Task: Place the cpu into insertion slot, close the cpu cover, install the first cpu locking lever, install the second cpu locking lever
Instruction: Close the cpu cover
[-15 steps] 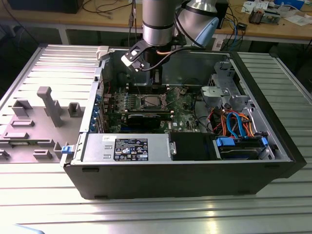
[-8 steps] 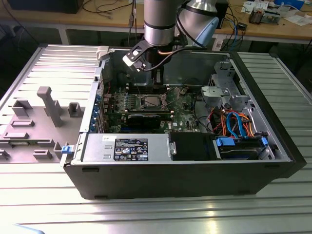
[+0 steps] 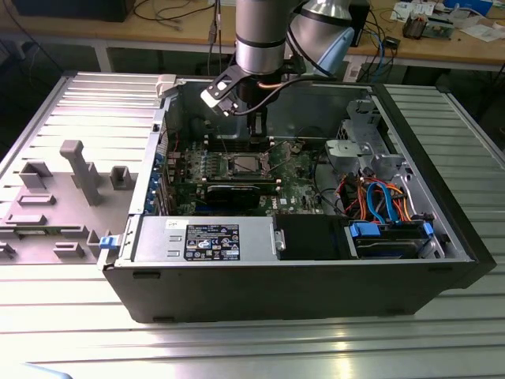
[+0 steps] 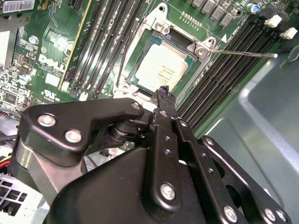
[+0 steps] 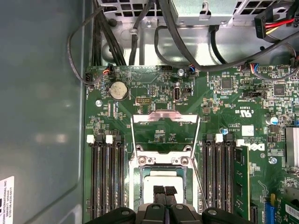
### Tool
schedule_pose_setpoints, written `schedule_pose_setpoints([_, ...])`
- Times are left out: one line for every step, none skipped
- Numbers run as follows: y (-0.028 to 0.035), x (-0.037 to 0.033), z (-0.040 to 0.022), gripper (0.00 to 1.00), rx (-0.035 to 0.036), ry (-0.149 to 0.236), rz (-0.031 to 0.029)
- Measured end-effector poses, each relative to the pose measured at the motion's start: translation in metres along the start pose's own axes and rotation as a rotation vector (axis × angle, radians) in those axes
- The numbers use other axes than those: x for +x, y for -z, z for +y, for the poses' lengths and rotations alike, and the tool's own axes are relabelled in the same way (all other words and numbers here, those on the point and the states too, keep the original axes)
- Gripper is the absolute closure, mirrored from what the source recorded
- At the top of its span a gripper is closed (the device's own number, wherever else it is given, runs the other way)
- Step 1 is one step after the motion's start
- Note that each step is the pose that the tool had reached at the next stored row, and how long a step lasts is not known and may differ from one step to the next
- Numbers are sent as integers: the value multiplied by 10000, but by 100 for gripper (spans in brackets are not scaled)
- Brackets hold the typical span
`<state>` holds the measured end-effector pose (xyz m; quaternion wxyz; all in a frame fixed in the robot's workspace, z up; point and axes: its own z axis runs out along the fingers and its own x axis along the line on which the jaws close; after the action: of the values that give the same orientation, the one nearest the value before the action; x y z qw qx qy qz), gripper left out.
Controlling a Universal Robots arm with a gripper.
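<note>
Plainly the cpu (image 4: pixel 161 67) lies flat in the slot (image 5: pixel 144 184), metal face up. It is square, so it has no long axis, and its edges run parallel to the memory slots (image 4: pixel 117 42). It looks light, thin and stiff, yet fragile underneath — I'd grip opposite edges only. The pincer (image 5: pixel 164 190) hovers at its edge, fingers drawn together, holding nothing — the cover (image 5: pixel 166 117) is swung back.

- The cpu (image 5: pixel 163 178) lies in the slot (image 5: pixel 141 186) on the green board (image 5: pixel 224 107).
- The gripper (image 5: pixel 164 190) has its fingertips pressed together over the cpu.
- The cover (image 5: pixel 164 116) stands open, with a thin lever (image 5: pixel 132 137) at each side.
- Memory slots (image 5: pixel 106 172) flank the slot.
</note>
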<state>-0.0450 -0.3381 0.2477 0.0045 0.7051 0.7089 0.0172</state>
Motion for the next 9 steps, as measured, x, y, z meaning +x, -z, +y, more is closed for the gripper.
schedule_pose_setpoints([0,0,0,89,-1,-1,0])
schedule_pose_setpoints([0,0,1,89,0,1,0])
schedule_pose_setpoints([1,1,1,89,-1,1,2])
schedule_pose_setpoints([5,1,2,89,0,1,1])
schedule_pose_setpoints([10,1,1,89,0,1,0])
schedule_pose_setpoints([28,0,2,89,0,1,0])
schedule_pose_setpoints([55,1,3,89,0,0,-1])
schedule_pose_setpoints([73,1,3,89,0,1,0])
schedule_pose_setpoints([88,2,4,89,0,0,0])
